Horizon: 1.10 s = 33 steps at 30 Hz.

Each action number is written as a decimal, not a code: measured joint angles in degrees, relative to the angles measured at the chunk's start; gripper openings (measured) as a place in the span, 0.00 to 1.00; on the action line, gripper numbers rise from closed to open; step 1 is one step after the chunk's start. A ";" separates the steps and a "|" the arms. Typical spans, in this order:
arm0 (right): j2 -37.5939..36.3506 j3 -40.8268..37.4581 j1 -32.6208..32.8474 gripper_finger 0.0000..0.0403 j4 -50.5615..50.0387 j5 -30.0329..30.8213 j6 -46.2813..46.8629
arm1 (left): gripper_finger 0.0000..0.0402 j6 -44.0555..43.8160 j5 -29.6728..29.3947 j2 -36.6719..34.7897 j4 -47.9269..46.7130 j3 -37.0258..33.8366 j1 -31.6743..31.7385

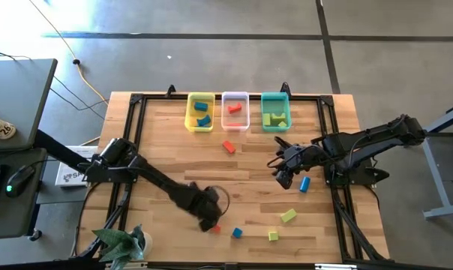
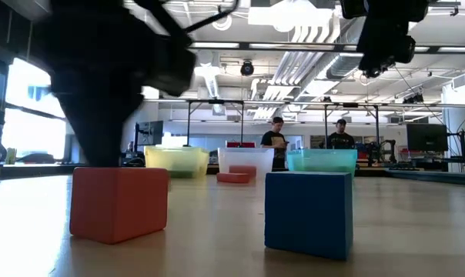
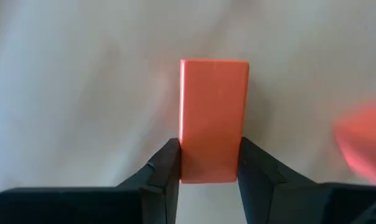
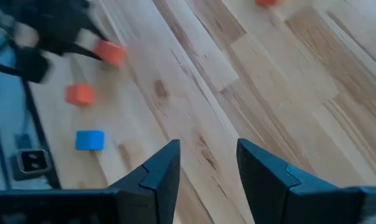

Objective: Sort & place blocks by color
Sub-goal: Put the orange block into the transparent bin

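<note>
From my remote station: the left gripper (image 3: pixel 208 163) is low over the front of the wooden table (image 1: pixel 174 154), its two fingers (image 3: pixel 166 168) pressed against the sides of a red-orange block (image 3: pixel 213 118), which fills the gap between them in the left wrist view. In the right wrist view that block (image 4: pixel 111 52) sits at the tip of the dark left arm, seemingly raised off the boards, though I cannot be sure of that. A second red-orange cube (image 2: pixel 118 202) rests on the table directly under the left arm, with a blue cube (image 2: pixel 308 211) just beside it. Over the right half of the table the right gripper (image 4: pixel 208 163) hangs in the air, fingers apart and holding nothing. A blue block (image 1: pixel 304 184) lies near it, and two yellow-green blocks (image 1: pixel 288 216) lie toward the front right. One red-orange block (image 1: pixel 228 146) lies alone mid-table, before the trays. Along the back edge stand the yellow tray (image 1: pixel 200 112) with blue blocks in it, the clear tray (image 1: pixel 235 111) with a red-orange piece, and the teal tray (image 1: pixel 275 110) with yellow-green pieces. Two people (image 2: pixel 277 141) stand in the room beyond.
</note>
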 joint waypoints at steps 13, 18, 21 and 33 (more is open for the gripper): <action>0.00 0.00 -5.40 0.36 15.38 0.00 1.37 | 0.24 25.06 -5.93 -7.50 2.46 0.07 12.48; 0.00 0.00 -9.15 0.36 17.65 0.91 5.41 | 0.24 35.88 -5.55 -10.49 5.98 0.15 17.40; 0.00 0.00 -10.98 0.36 17.63 2.04 8.68 | 0.24 42.24 -5.58 -11.80 8.84 0.17 20.09; 6.21 -0.02 -13.97 0.36 26.68 2.76 17.20 | 0.24 61.76 -3.40 -14.67 13.60 0.20 27.01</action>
